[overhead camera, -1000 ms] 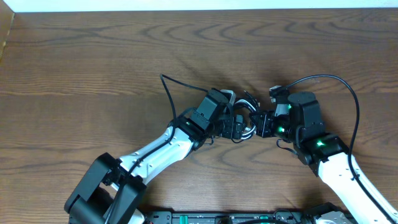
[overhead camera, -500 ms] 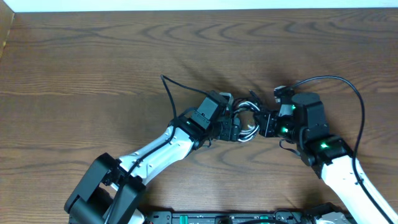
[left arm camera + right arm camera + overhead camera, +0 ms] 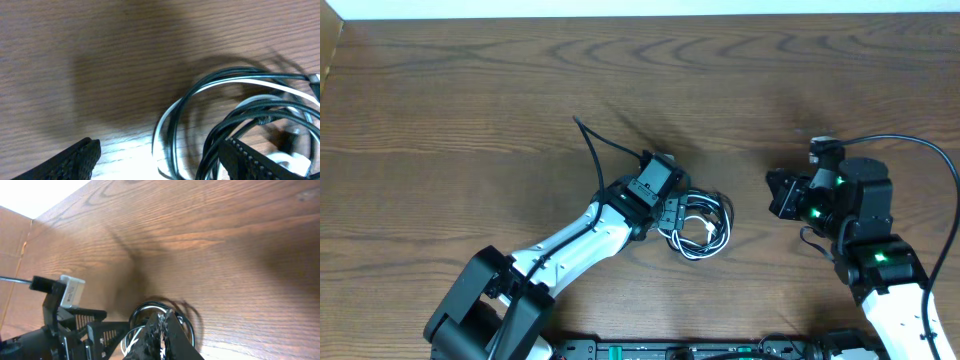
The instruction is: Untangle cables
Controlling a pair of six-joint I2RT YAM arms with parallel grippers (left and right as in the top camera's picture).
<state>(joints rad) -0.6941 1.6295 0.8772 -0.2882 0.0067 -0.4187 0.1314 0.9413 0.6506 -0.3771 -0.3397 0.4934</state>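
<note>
The cables (image 3: 710,232) lie as a small tangle of thin black and white loops on the brown table, in front of my left gripper (image 3: 678,213). In the left wrist view my left gripper (image 3: 160,165) stands open just above the wood. One black-and-white loop of the cables (image 3: 167,132) runs between its fingers, and the rest spreads to the right. My right gripper (image 3: 775,193) is to the right of the tangle, apart from it. In the right wrist view my right gripper (image 3: 163,315) is shut with nothing in it. Behind it are the cables (image 3: 152,305) and the left gripper (image 3: 116,322).
A thicker black wire (image 3: 588,140) belongs to the left arm and arcs up behind it. Another thicker wire (image 3: 920,145) loops over the right arm. The table's far edge (image 3: 640,14) meets a white wall, and a box corner (image 3: 330,50) sits at the far left.
My right gripper has pulled away to the right and no longer touches the tangle. The tangle has dropped onto the table nearer the front. The left gripper shifted slightly to the left.
</note>
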